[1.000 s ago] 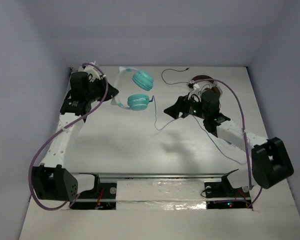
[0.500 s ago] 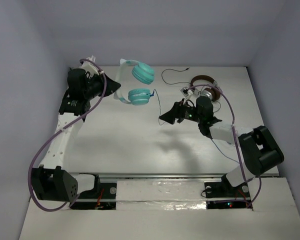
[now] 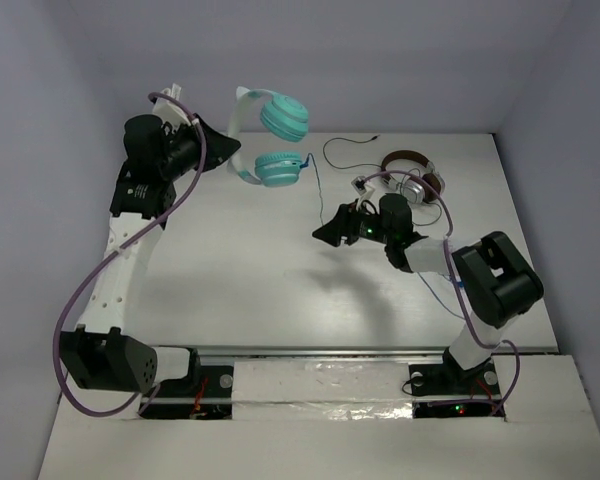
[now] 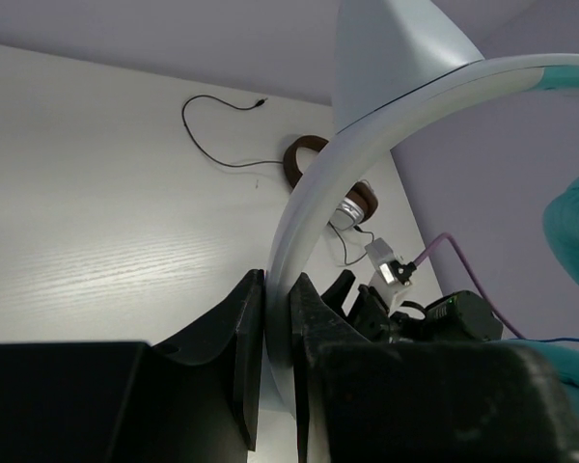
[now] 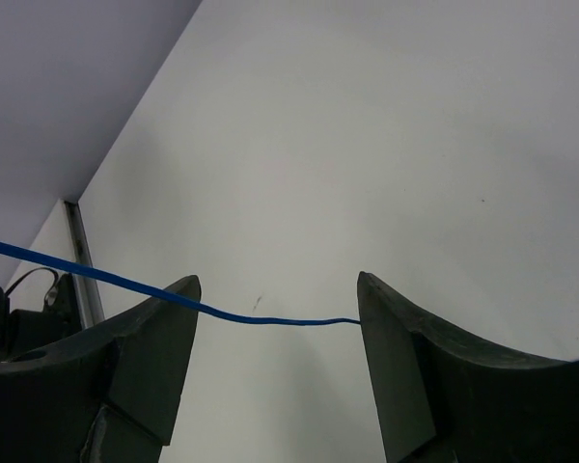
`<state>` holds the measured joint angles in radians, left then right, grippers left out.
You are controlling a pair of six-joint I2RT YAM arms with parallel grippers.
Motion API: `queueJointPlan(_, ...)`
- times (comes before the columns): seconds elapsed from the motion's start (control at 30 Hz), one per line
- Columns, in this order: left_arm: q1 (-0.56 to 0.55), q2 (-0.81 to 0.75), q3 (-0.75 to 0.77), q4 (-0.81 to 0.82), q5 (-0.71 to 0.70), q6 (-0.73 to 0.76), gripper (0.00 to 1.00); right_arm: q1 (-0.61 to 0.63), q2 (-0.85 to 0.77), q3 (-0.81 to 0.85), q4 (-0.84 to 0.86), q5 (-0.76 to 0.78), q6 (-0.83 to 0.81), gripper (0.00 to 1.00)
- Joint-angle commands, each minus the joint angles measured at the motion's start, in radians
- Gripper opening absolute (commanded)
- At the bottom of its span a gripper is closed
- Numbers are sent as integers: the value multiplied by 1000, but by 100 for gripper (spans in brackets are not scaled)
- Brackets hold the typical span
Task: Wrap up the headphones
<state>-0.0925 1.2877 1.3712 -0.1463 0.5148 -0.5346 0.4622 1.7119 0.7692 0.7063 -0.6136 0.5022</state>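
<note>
The teal headphones point(image 3: 279, 167) hang in the air at the back left, one cup above the other. My left gripper point(image 3: 218, 152) is shut on their white headband point(image 4: 314, 188), which passes between the jaws of that gripper point(image 4: 277, 289). A teal cup point(image 4: 575, 224) shows at the right edge of the left wrist view. The thin blue cable point(image 3: 314, 200) drops from the lower cup to my right gripper point(image 3: 325, 234). That gripper point(image 5: 275, 289) is open, and the cable point(image 5: 270, 320) runs across the gap between its fingers, above the table.
Smaller brown-and-silver headphones point(image 3: 412, 176) lie at the back right, their black cable point(image 3: 345, 156) looped to the left of them; both show in the left wrist view point(image 4: 304, 159). Grey walls close the back and sides.
My left gripper has lifted the headphones up and toward the back wall. My right arm has folded in and its gripper has moved left, staying on the blue cable.
</note>
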Motion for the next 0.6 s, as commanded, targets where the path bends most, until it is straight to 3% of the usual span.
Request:
queueJointPlan(0.0, -3, -21, 110, 19, -8, -18, 0, 12, 15, 27, 148, 32, 12, 71)
queueJointPlan(0.57, 52, 44, 454, -62, -4, -56, 0, 12, 98, 15, 174, 48, 24, 71)
